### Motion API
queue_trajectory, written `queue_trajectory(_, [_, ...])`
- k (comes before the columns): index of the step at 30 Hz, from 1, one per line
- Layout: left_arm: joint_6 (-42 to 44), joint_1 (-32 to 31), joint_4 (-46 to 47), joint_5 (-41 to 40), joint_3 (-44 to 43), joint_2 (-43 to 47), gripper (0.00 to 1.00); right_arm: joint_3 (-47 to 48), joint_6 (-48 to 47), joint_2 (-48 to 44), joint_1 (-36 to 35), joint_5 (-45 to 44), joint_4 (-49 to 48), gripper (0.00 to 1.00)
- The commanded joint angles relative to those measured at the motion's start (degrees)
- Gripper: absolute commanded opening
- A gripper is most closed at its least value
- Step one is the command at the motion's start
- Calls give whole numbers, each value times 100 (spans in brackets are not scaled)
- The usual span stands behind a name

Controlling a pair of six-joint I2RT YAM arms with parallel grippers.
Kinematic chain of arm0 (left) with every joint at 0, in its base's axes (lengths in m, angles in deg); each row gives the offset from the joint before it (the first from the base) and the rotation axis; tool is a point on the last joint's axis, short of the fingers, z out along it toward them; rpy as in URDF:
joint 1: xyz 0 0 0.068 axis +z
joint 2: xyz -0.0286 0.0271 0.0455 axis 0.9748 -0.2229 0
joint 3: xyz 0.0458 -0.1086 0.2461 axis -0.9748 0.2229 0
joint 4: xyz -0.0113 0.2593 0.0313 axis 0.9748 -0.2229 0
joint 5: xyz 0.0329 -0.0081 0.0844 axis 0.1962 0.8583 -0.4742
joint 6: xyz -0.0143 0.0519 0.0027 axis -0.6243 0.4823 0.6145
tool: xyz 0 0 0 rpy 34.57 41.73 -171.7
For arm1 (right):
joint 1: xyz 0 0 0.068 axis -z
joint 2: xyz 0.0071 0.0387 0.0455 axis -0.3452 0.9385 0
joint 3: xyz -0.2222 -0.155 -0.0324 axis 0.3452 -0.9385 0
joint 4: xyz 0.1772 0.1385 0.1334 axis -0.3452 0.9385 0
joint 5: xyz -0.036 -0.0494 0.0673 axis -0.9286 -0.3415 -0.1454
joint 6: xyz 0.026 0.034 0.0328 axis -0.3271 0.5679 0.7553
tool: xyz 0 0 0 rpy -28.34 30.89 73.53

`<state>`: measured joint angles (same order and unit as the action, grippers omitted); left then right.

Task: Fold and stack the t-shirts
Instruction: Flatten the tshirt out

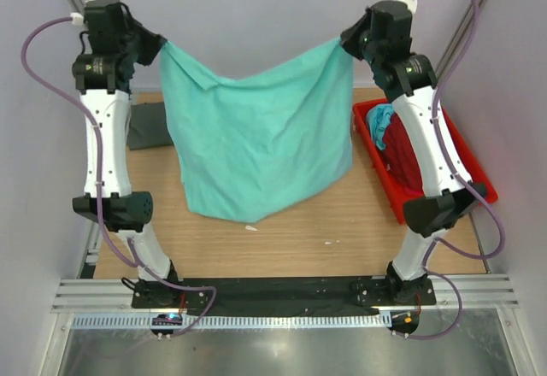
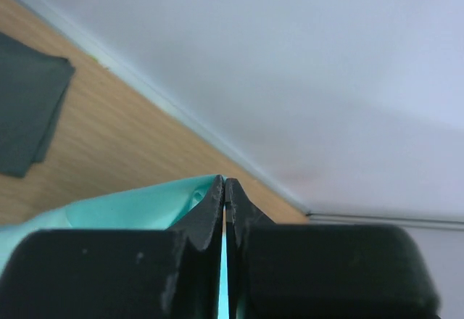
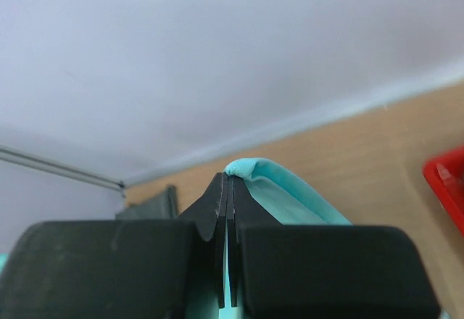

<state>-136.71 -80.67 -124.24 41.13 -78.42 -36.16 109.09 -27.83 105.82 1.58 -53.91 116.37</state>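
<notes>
The left tool (image 1: pixel 161 45), at the upper left of the top view, is pinched fully together on one upper corner of the mint shirt (image 1: pixel 256 137). The right tool (image 1: pixel 346 43), at the upper right, is pinched the same way on the other corner, and each wrist view shows a thin fold of mint cloth caught between closed jaws. Between them the shirt hangs as a sheet in the middle of the frame, its top edge sagging in a shallow V and its lower hem draped toward the surface (image 1: pixel 342 226); whether the hem touches the wood I cannot tell. It looks light, limp and wrinkle-prone, so it will likely swing and bunch with any quick move; corner and hem grips, kept taut, seem the sensible holds. A folded grey shirt (image 1: pixel 147 126) lies flat at the left, partly behind the left arm. At the right, a red tray (image 1: pixel 373 164) holds a maroon shirt (image 1: pixel 402 149) and a turquoise shirt (image 1: pixel 379 120), crumpled, not yet folded.
</notes>
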Motion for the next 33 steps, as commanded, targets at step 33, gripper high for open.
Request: queue_trajectory(33, [383, 803, 56, 638, 9634, 6493, 0, -8689, 1116, -5440, 33, 884, -261, 1])
